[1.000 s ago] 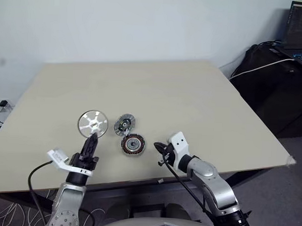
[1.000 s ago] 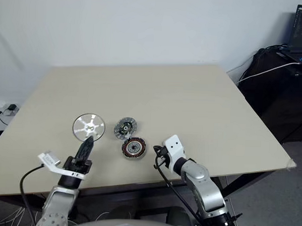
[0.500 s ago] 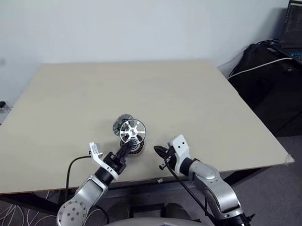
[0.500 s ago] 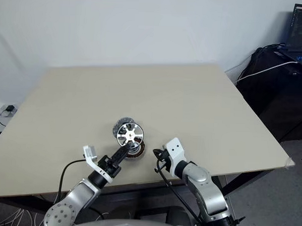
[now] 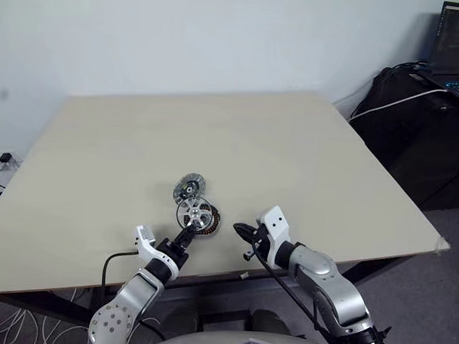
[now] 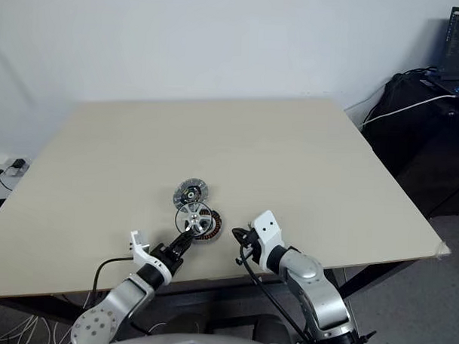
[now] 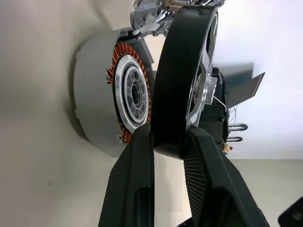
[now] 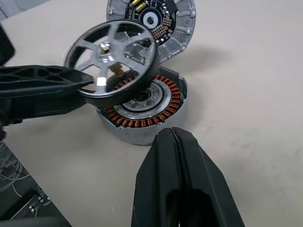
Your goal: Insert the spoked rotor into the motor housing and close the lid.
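Lowest in the head views, near the table's [image 5: 350,176] front edge, the left gripper [image 5: 187,232] pinches the spoked rotor [image 5: 192,211] by its rim, one finger on each face, holding it nearly flat and slightly tilted just above the motor housing [image 8: 142,106]. Right of centre, the right gripper [image 8: 176,142] sits clenched and empty, its tip just beside the housing. The rotor looks like stiff, smooth metal, likely weighty for its size and slick between the pads, so the rim hold seems right, though I'd guess it may snap down toward the copper windings. The housing looks solid enough to stay put. Just beyond it, towards the middle of the frame, lies the lid [image 5: 189,188], best taken by its edge.
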You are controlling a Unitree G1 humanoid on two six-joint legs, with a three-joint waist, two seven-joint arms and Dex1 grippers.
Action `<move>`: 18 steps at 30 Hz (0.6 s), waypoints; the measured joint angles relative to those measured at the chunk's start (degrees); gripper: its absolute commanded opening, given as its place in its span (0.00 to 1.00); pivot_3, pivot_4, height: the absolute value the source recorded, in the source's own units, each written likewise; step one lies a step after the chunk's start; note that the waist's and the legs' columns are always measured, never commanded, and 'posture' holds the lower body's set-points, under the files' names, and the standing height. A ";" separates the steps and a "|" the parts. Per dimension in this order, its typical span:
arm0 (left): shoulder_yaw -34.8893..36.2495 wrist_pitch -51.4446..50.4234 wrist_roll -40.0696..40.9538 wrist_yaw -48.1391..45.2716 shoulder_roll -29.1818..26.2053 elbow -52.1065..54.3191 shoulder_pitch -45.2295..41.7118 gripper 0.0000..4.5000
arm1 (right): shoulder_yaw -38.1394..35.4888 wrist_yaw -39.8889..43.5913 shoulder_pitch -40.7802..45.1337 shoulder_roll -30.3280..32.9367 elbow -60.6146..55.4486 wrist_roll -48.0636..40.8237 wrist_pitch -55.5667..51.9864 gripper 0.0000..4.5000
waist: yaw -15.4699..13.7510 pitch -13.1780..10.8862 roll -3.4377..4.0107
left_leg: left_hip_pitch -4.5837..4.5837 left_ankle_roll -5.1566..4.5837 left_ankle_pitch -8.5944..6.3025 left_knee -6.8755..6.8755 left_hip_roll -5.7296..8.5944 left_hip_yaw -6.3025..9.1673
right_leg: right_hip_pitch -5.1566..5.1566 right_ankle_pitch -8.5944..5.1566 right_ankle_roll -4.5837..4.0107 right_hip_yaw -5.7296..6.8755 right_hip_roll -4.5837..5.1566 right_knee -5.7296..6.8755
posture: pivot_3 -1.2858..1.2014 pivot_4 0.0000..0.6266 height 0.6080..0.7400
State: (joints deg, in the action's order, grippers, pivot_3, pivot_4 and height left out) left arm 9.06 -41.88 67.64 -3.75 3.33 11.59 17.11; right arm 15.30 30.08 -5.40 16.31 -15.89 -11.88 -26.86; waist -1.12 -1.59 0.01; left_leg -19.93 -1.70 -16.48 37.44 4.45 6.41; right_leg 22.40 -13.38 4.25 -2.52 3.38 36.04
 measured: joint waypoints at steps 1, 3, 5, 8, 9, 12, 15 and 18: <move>-0.01 -0.11 -0.01 -0.02 -0.02 -0.29 -0.29 0.12 | 0.03 0.00 0.00 0.00 0.00 0.00 0.00 0.00 | 0.01 0.00 0.00 | 0.00 0.00 0.00 0.00 0.00 0.00 | 0.00 0.00 0.00 0.00 0.00 0.00 | 0.52 0.00 1.00; 0.00 -0.37 -0.01 -0.07 -0.07 -0.80 -1.01 0.12 | 0.02 0.00 0.00 0.02 0.00 0.00 0.00 0.00 | 0.02 0.00 0.00 | -0.01 -0.01 0.00 0.00 0.00 0.00 | 0.01 0.00 0.00 0.00 0.00 0.00 | 0.52 0.00 1.00; 0.00 -0.67 0.00 -0.07 -0.14 -1.62 -1.99 0.12 | 0.03 0.00 0.02 0.01 0.00 0.01 0.00 0.00 | 0.01 0.00 0.01 | -0.01 -0.01 0.00 0.00 0.00 0.00 | 0.01 0.00 0.00 0.00 0.00 0.00 | 0.52 0.00 1.00; 0.02 -1.43 0.00 -0.06 -0.14 -2.83 -2.53 0.12 | 0.03 -0.01 0.08 0.02 0.01 0.01 0.01 0.00 | 0.03 0.01 0.01 | 0.00 -0.01 0.00 0.00 0.01 0.00 | 0.01 0.00 0.00 -0.01 -0.01 0.00 | 0.52 0.00 1.00; 0.05 -1.51 0.00 -0.06 -0.14 -3.11 -2.54 0.12 | 0.02 -0.02 0.08 0.04 0.01 0.02 0.01 0.00 | 0.03 0.00 0.01 | -0.01 -0.01 0.00 0.00 0.00 0.00 | 0.02 0.00 0.00 0.00 0.00 0.00 | 0.52 0.00 1.00; 0.48 -1.74 0.03 0.07 -0.13 -3.91 -2.60 0.12 | 0.01 -0.05 0.14 0.05 0.01 0.03 0.03 0.00 | 0.01 0.01 0.01 | -0.01 -0.01 0.00 0.00 0.00 0.00 | 0.01 0.00 0.00 0.00 0.00 0.00 | 0.52 0.00 1.00; 0.59 -1.97 0.10 0.07 -0.13 -4.06 -2.73 0.12 | 0.01 -0.10 0.18 0.05 0.02 0.08 0.04 0.00 | 0.00 0.01 0.01 | -0.01 0.00 0.00 0.00 0.01 0.00 | 0.01 0.01 0.00 -0.01 0.01 0.00 | 0.52 0.00 1.00; 0.64 -2.40 0.10 0.08 -0.13 -4.06 -2.80 0.12 | 0.03 -0.15 0.25 0.04 0.03 0.13 0.04 0.00 | 0.00 0.01 0.00 | 0.00 0.00 0.00 0.00 0.01 0.00 | 0.01 0.01 0.00 -0.01 0.01 0.00 | 0.52 0.00 1.00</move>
State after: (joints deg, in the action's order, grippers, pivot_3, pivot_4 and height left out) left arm 9.70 -44.28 67.74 -3.67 3.20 7.52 14.31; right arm 15.32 29.93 -5.15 16.35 -15.87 -11.75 -26.82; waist -1.12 -1.59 0.02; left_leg -19.94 -1.70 -16.48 37.44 4.46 6.41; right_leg 22.41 -13.38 4.25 -2.53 3.38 36.04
